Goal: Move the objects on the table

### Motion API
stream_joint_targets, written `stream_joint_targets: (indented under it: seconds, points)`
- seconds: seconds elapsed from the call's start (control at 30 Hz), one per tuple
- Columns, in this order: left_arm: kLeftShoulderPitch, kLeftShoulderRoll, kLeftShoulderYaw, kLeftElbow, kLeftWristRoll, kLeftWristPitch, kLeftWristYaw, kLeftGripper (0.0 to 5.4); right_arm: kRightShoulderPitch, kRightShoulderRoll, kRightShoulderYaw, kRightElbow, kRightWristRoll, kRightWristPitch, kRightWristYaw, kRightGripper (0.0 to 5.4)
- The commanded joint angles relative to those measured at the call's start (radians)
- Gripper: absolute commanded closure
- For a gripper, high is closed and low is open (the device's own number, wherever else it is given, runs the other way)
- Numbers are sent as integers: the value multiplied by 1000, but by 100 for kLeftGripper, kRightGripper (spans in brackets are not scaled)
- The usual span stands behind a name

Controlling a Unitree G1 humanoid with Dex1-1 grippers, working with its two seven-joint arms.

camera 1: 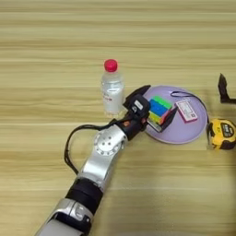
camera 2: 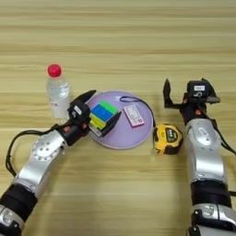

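My left pincer point(camera 2: 102, 120) openly straddles the multicoloured puzzle cube point(camera 2: 103, 115) on the lilac round plate's point(camera 2: 138, 133) near-left part; my right pincer point(camera 2: 171, 97), spread wide, waits beyond its right rim.

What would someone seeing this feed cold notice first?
The open left gripper straddling the multicoloured puzzle cube over the lilac plate at centre. Next, the red-capped bottle standing left of the plate, and the yellow tape measure by its right rim, below the open right gripper.
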Motion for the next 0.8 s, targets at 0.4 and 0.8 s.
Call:
stream_joint_targets:
  seconds: [0.4,0.8]
  points:
    - [65,36,62,-163,-8,87,87,1,361,-59,1,-364,127,65,235,0]
    - [59,40,83,-127,-4,76,95,1,379,-66,-12,-181,254,117,413,0]
